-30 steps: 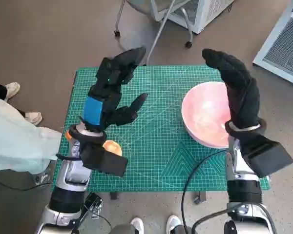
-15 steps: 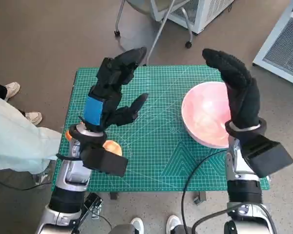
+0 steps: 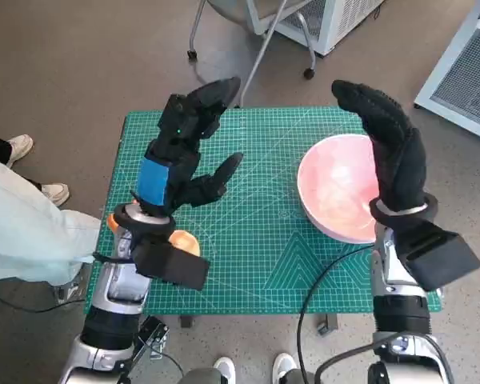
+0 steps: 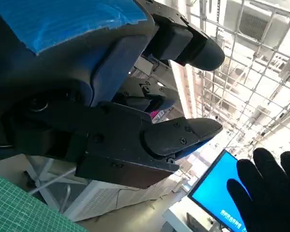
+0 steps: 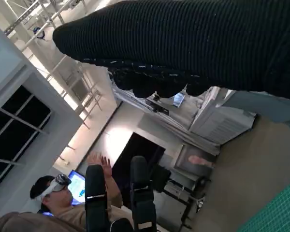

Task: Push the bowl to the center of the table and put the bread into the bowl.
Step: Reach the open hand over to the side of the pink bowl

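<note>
**Bowl push not yet begun**

Nothing has shifted since the earlier frames. Right hand [image 3: 396, 156] in its black knitted glove hovers spread and empty over the pink round bowl [image 3: 336, 198] near the worktop's [image 3: 256, 248] right edge. Blue-taped left hand [image 3: 182, 152] is raised, empty, fingers apart. Orange bread [image 3: 183, 240] lies near the left front corner. Next, likely, nudge the bowl toward the centre.

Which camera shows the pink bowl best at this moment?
The head view: the pink bowl sits whole on the table's right part, its right rim behind the right hand. Neither wrist view shows it; both look away into the room.
</note>
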